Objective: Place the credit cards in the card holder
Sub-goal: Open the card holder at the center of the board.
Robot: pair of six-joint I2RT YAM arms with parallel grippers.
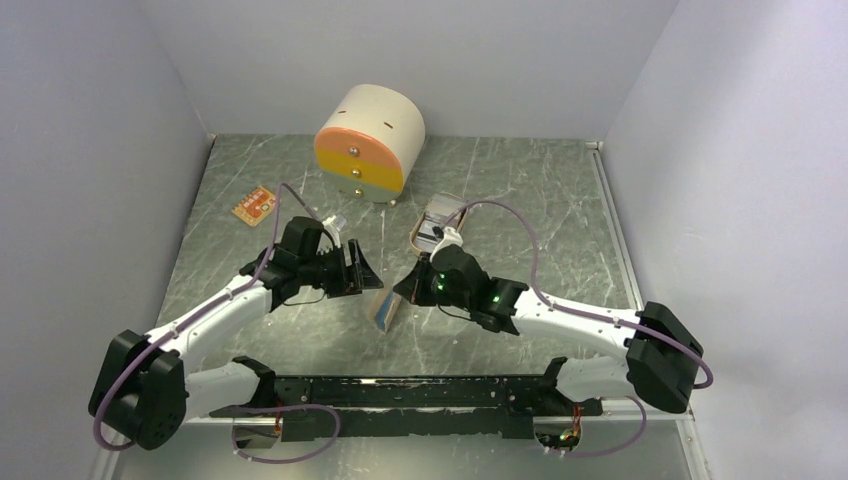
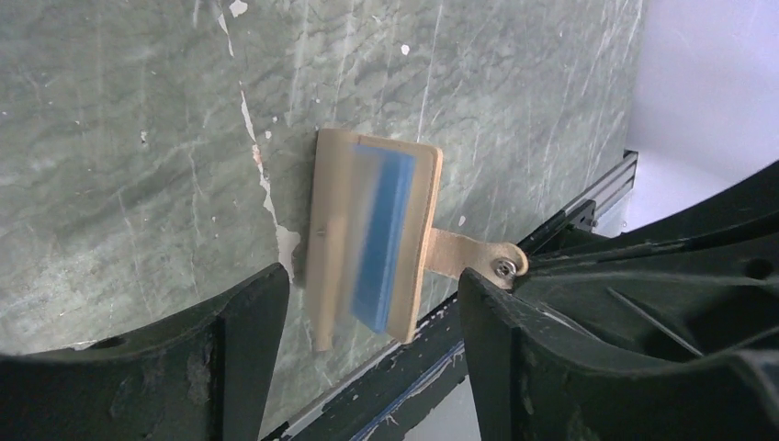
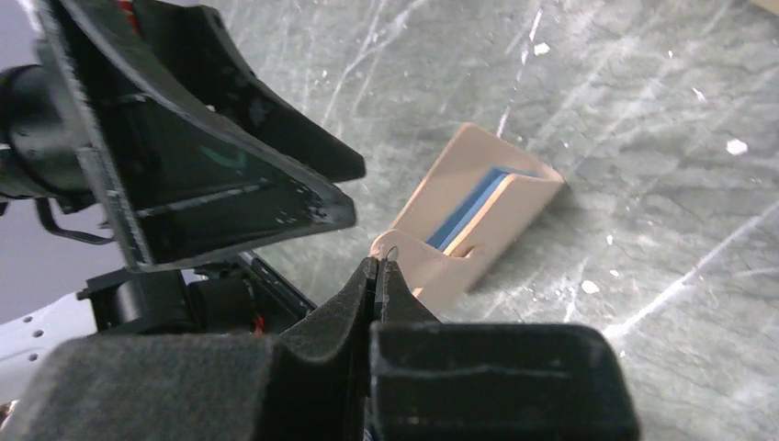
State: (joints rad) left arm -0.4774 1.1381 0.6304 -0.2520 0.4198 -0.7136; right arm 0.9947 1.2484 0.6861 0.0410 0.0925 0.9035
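A small yellow-orange plastic card point(image 1: 254, 205) lies on the grey-green marbled tabletop point(image 1: 520, 180) at ten o'clock from my left claw point(image 1: 362, 270), which gapes wide, holding nothing. At its five o'clock sits the tan leather-like folding card holder point(image 2: 331, 230), a light blue plastic card point(image 2: 386, 230) tucked inside. My right claw point(image 3: 378, 271), at the holder's two o'clock, is clamped tight on its snap tab point(image 2: 468, 255)

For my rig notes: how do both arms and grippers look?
The left arm and right arm have white links, black joints and a looping purple cable each. The left gripper and right gripper are black, with wedge-shaped fingers. Right arm shows green lights.
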